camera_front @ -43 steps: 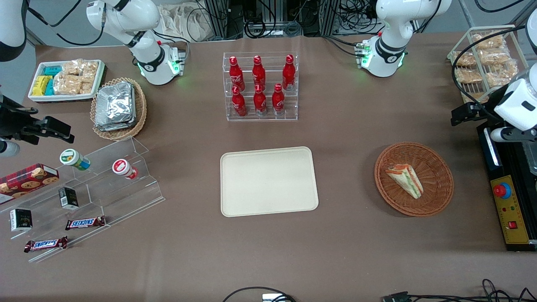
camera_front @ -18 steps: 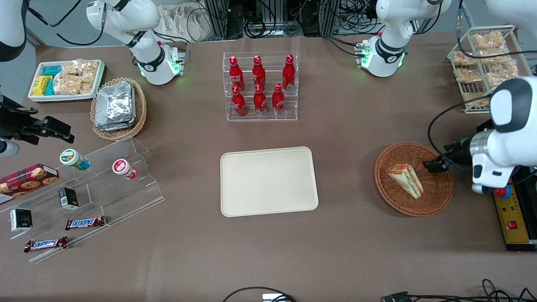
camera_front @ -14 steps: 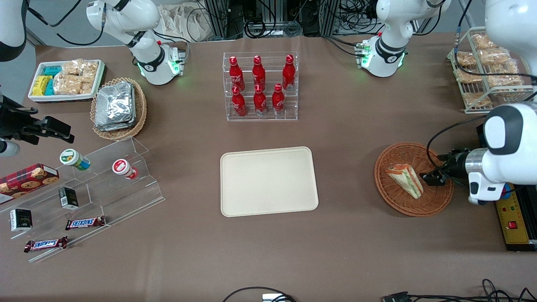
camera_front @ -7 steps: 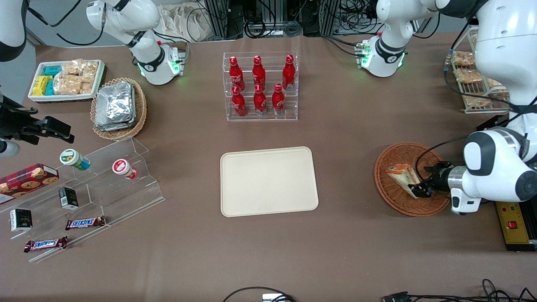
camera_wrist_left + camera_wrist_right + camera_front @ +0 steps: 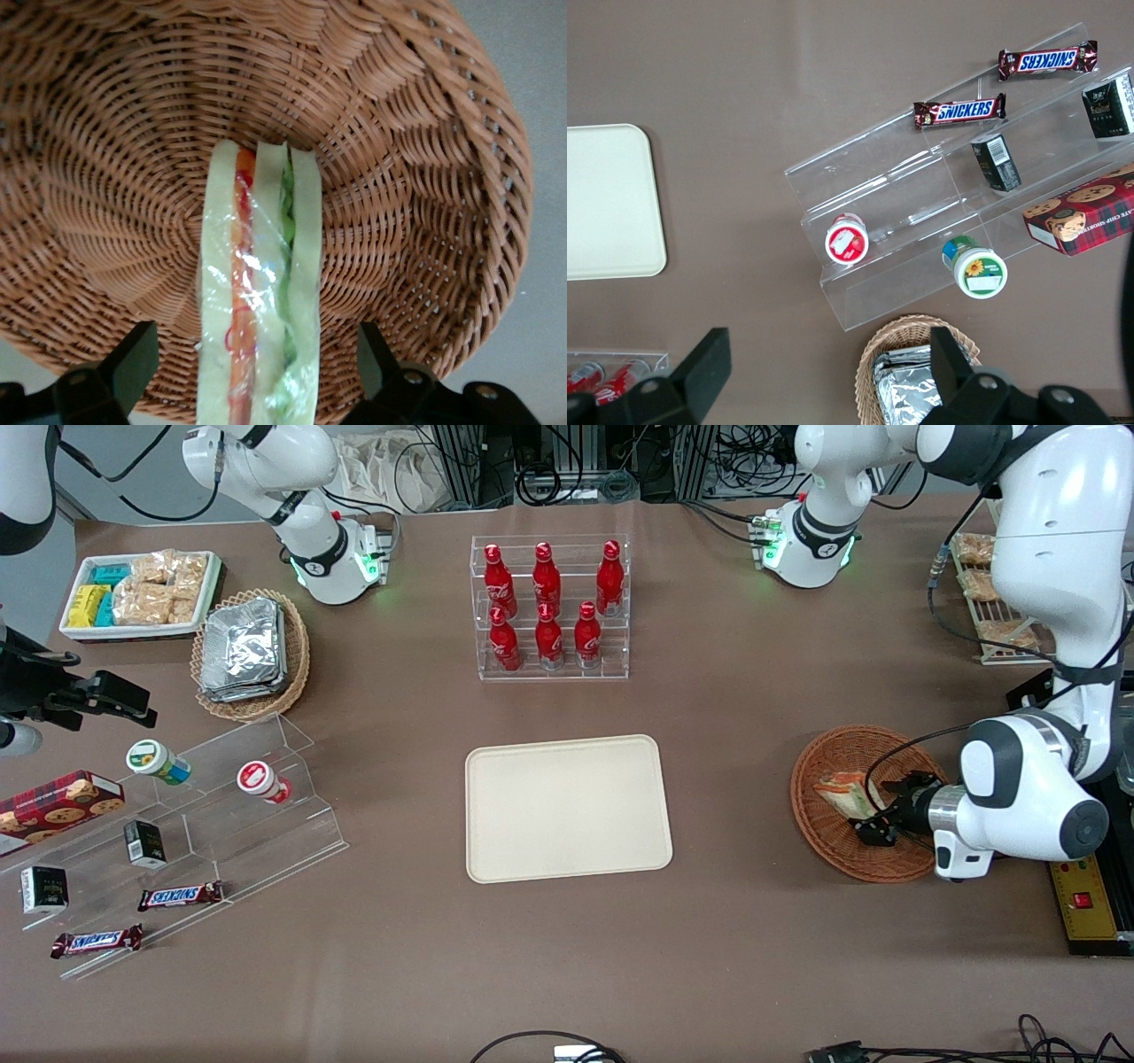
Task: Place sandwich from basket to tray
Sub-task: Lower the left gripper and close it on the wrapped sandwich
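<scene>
gripper (image 5: pixel 257 390) coming down above the basket (image 5: pixel 425 177), jaws spread wide, one finger (image 5: pixel 115 372) on each flat bread face of the sandwich (image 5: pixel 259 292), neither visibly touching it yet. in the front view, gripper (image 5: pixel 873 828) at the wedge's end nearer the camera.

sandwich (image 5: pixel 846 795) lying on the basket (image 5: pixel 824 841) floor, standing on a cut edge, filling stripes running straight down the gap between the jaws. wrapped in clear film, glints along the red and orange layer.

handling, as a guess: light, soft, easily crushed. film likely slick, so a gentle but firm squeeze across the two bread faces, about mid-length where the wedge is thickest. too hard a pinch probably squashes the layers; too close to the thin tip and it may pivot or slip out.

around the sandwich: woven wall rising on all sides, so lift straight up before any sideways travel, else the wedge may catch the rim. nothing else in the basket.

tray (image 5: pixel 567 808) well apart from the jaws, toward the parked arm's end, bare. table (image 5: pixel 753 957) between basket and tray carries nothing. rack of red bottles (image 5: pixel 549 607) farther from the front camera than the tray, off the likely path. snack rack (image 5: pixel 992 602) near the parked arm, not near the jaws.
</scene>
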### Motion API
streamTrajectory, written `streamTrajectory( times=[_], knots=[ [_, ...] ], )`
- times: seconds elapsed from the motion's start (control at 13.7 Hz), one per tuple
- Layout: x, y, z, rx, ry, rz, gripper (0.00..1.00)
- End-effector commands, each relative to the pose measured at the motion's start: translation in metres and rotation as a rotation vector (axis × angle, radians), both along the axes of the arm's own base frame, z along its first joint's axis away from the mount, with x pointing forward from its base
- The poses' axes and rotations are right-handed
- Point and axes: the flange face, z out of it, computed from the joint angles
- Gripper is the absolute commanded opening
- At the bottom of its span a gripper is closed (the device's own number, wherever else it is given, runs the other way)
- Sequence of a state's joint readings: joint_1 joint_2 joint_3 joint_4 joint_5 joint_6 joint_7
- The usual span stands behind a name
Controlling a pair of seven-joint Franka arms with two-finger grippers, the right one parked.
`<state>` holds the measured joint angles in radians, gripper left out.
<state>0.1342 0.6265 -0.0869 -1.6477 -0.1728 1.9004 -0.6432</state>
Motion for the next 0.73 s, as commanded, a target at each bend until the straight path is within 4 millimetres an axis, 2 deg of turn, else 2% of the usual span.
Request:
streamTrajectory(
  times=[0.0,0.29,0.36,0.44,0.66],
  knots=[
    [-0.001,-0.007,-0.013,-0.004,-0.003,0.018,0.99],
    [-0.006,-0.009,-0.022,-0.005,0.012,0.016,0.99],
    [-0.006,-0.009,-0.022,-0.005,0.011,0.016,0.95],
    [-0.008,-0.010,-0.025,-0.005,0.015,0.014,0.88],
    [-0.008,-0.012,-0.019,-0.006,0.013,0.006,0.46]
  ],
)
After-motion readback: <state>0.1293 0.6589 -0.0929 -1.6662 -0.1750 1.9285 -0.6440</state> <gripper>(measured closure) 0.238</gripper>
